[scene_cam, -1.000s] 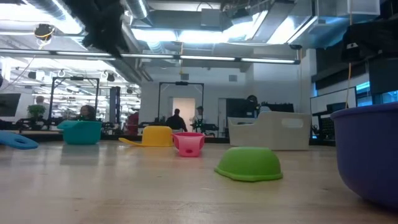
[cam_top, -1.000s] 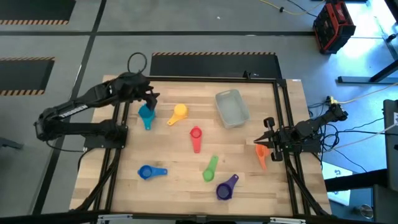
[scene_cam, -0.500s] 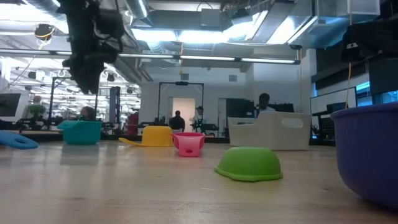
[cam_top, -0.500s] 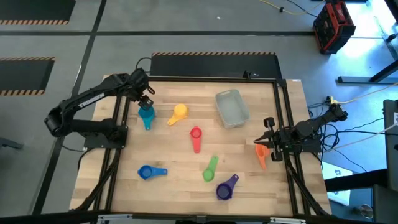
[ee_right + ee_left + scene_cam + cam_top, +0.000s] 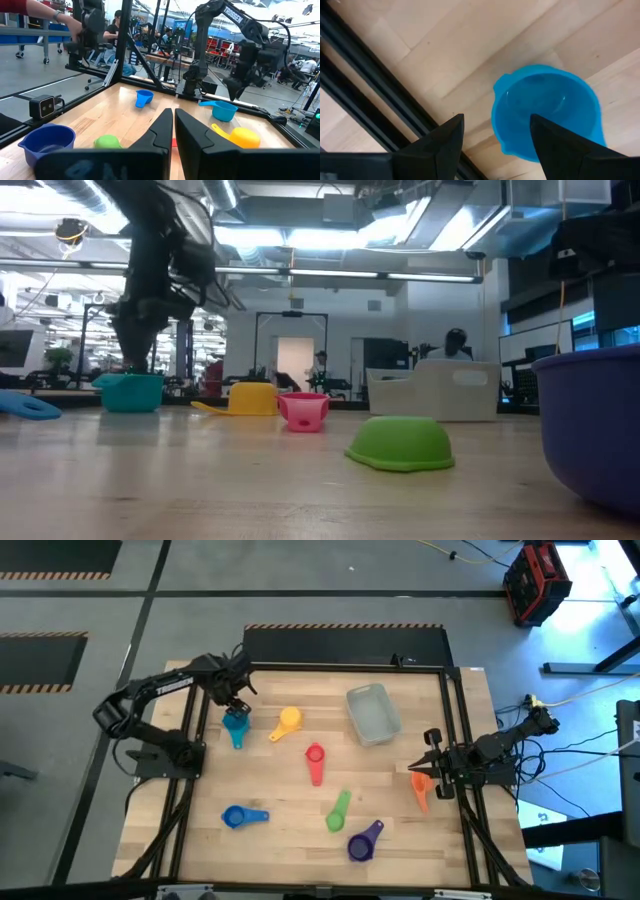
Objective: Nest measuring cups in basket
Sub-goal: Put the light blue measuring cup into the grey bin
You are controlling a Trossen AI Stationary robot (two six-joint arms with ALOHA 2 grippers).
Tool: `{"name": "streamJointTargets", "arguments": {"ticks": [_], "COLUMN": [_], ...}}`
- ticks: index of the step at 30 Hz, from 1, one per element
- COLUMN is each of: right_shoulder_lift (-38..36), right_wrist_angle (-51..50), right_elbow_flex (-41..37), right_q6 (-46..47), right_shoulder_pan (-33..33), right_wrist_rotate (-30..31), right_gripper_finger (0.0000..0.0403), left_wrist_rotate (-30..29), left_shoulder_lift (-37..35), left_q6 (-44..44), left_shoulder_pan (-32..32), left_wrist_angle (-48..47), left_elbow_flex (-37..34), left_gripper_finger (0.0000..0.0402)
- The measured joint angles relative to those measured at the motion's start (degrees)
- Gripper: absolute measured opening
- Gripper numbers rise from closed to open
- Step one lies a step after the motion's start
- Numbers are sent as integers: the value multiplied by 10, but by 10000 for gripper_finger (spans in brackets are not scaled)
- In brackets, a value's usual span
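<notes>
The teal measuring cup [image 5: 236, 723] stands upright on the table at the far left. My left gripper [image 5: 495, 135] hangs open just above it [image 5: 130, 392], pointing down. One finger is over the bowl [image 5: 545, 117] and the other outside its rim. Yellow [image 5: 289, 721], red [image 5: 315, 755], green [image 5: 338, 810], purple [image 5: 362, 843] and blue [image 5: 238, 817] cups lie spread over the table. The grey basket [image 5: 372, 713] stands at the far middle. My right gripper [image 5: 173, 125] waits shut at the right edge, above the orange cup [image 5: 420, 790].
Black frame rails [image 5: 190, 740] run along the table's left and right sides, the left one close beside the teal cup. People move about in the room beyond the table [image 5: 285, 375]. Bare wood [image 5: 280, 785] lies between the scattered cups.
My left gripper has come down toward the teal cup and tipped from a slant until it points straight down, staying open. The cups have not moved.
</notes>
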Motion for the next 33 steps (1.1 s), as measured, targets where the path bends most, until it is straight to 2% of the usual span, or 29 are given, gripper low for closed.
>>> {"name": "streamJointTargets", "arguments": {"ticks": [11, 19, 33], "right_shoulder_lift": [0, 0, 0], "right_wrist_angle": [0, 0, 0], "right_elbow_flex": [0, 0, 0], "right_q6": [0, 0, 0], "right_shoulder_pan": [0, 0, 0], "right_wrist_rotate": [0, 0, 0], "right_gripper_finger": [25, 25, 25], "left_wrist_rotate": [-13, -13, -14], "left_shoulder_lift": [95, 127, 128], "left_q6": [5, 5, 5], "left_shoulder_pan": [0, 0, 0], "left_wrist_angle": [1, 3, 3], "left_elbow_flex": [0, 0, 0], "left_gripper_finger": [218, 214, 132]}}
